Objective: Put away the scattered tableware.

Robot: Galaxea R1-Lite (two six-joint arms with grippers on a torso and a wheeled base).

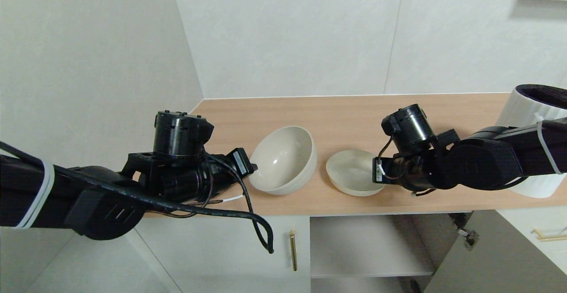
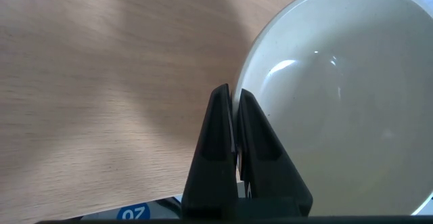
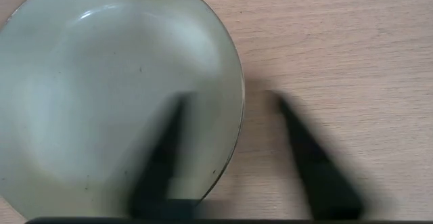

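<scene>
Blurred jaws of right gripper (image 3: 229, 102), small bowl (image 2: 338, 102) cropped at edge

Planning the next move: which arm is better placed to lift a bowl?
Left: left gripper clamps the tilted large bowl by its rim; right gripper, open, straddles the small bowl at its rim.

Wooden countertop (image 1: 354, 111) with large bowl (image 1: 285, 158), small dish (image 1: 354, 169), white ribbed container (image 1: 516, 111)

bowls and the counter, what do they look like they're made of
Larger bowl: likely glazed ceramic, cream and glossy, with bright highlights on its inside. Smaller bowl: same look, probably glazed ceramic, though melamine can't be ruled out. Counter: matt wood-grain surface, which could be laminate rather than solid wood.
</scene>
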